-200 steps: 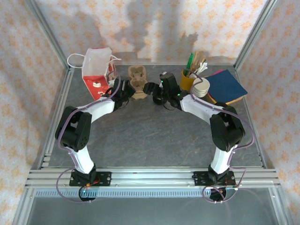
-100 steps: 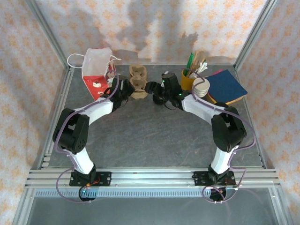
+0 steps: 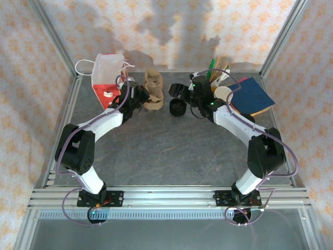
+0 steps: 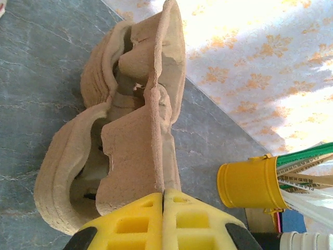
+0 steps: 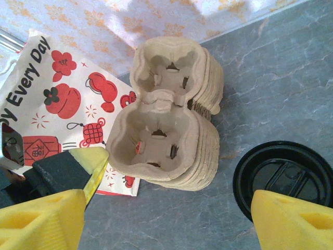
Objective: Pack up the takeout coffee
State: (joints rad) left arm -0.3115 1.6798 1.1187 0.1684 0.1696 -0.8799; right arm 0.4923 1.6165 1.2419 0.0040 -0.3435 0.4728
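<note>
Your left jaws are shut tight on an edge of the brown cup trays. A thin wall of tray goes in between the two yellow pads. The trays sit at the far side of the desk, a little left of the middle. From above they look tipped.

A short stack of round black lids stands on the desk just to the right of the trays. It lies flat and has no cup under it. Nothing is touching it.

Your right jaws are wide apart and hold nothing. They hang just past the lids, on their far side. In the right wrist view the black lids show low down, close to the right-hand yellow pad, and the trays are in the middle.

A white paper bag with red pictures stands in the far left corner, close to the trays. In the far right corner you have a yellow cup full of sticks and straws, some white cups and a blue book.
</note>
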